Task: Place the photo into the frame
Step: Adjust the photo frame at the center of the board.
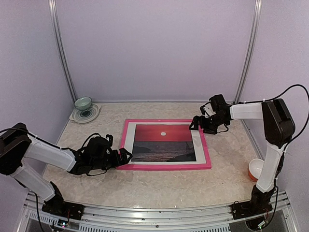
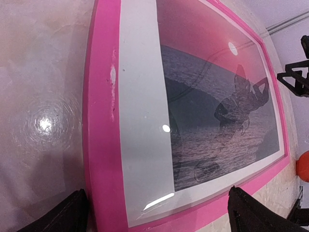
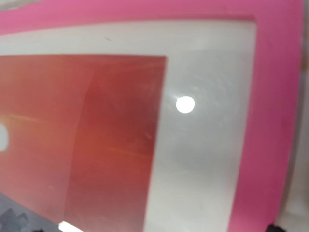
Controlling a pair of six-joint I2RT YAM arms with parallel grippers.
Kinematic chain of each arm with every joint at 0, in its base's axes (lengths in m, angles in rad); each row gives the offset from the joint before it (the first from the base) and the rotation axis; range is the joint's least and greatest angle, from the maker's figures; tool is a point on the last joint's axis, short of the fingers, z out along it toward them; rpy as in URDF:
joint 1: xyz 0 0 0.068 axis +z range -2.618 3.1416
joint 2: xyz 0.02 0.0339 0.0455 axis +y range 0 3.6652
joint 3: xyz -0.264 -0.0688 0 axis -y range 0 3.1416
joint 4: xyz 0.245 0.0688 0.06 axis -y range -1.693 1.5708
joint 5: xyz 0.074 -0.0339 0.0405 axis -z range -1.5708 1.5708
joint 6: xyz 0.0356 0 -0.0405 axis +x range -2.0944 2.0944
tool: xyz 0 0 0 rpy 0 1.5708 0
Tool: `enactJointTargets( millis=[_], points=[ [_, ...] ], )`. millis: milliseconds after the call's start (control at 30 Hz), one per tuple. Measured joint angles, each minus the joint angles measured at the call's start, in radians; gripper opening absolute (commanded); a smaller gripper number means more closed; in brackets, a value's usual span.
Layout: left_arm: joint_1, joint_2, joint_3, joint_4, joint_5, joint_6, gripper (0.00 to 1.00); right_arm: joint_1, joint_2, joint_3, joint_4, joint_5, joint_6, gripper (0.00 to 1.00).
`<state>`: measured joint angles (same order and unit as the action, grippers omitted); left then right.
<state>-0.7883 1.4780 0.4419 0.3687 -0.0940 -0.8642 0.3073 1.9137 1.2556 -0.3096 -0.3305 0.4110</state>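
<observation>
1. Nearest me, the left arm [image 1: 53,154] reaches to the near-left corner of the frame [image 1: 166,166]. Its jaws are spread wide with that corner between them, and they pinch nothing.
2. The frame lies flat, pink face up, in the middle of the bench [image 1: 159,191]. The photo [image 1: 161,140] shows inside it, bordered by a white mat [image 1: 199,145]. I judge the photo already seated, so the step in hand is clearing off.
3. To do that well, I would raise both jaws straight up before drawing back. I would keep them wide so no fingertip hooks a rail and drags the frame askew.
4. At the frame's far-right corner, the right arm [image 1: 246,112] holds its jaws spread and empty, close over the rail.
5. Count, near to far:
   - two arms
   - one cup [image 1: 255,169] by the bench's right edge
   - one frame, one photo, one mat
   - one bowl [image 1: 83,102] on one plate [image 1: 94,115] in the far-left corner
</observation>
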Motion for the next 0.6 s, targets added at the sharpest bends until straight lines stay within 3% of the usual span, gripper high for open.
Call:
enactJointTargets(
  millis=[333,600],
  points=[
    [-0.005,-0.151,0.008,-0.106,-0.074,0.023,0.99,0.005,-0.031,0.031,-0.048,0.061,-0.026,0.99],
    [0.011,-0.378,0.165,-0.315,-0.262,0.192,0.99,0.009,-0.375,-0.105,-0.040,0.207,-0.080,0.99]
  ],
)
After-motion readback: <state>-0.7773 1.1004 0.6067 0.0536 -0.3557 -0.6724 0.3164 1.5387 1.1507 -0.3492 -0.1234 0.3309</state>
